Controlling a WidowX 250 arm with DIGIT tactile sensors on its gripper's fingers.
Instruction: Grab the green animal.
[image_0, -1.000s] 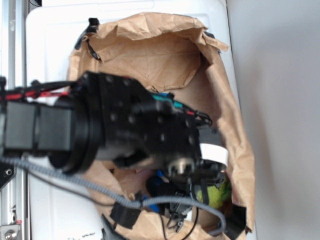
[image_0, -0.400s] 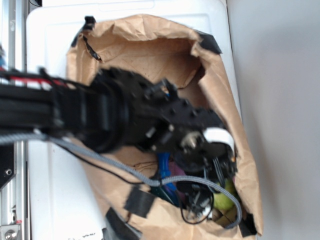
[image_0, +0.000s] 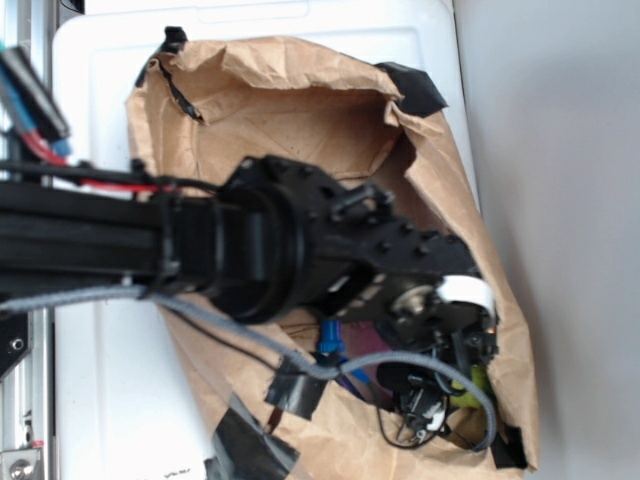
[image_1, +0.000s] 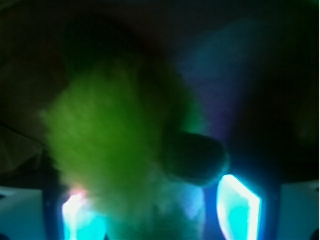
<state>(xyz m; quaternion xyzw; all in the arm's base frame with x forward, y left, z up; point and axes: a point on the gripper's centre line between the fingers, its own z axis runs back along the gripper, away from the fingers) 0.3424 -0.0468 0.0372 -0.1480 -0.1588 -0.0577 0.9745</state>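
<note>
Wrist view: the green animal (image_1: 115, 150) fills the frame, fuzzy, sitting between the two glowing fingers (image_1: 237, 207)
End effector (image_0: 440, 385): fingers apart on either side of the plush; firm grip, cannot tell
Exterior view: arm reaches into the brown paper bag (image_0: 300, 110); plush at its bottom right corner, blue bottle (image_0: 330, 340) nearby

The green animal (image_1: 115, 150) is a fuzzy lime-green plush that fills the middle of the blurred wrist view. In the exterior view only a small yellow-green patch (image_0: 468, 385) of it shows, low on the right.
</note>
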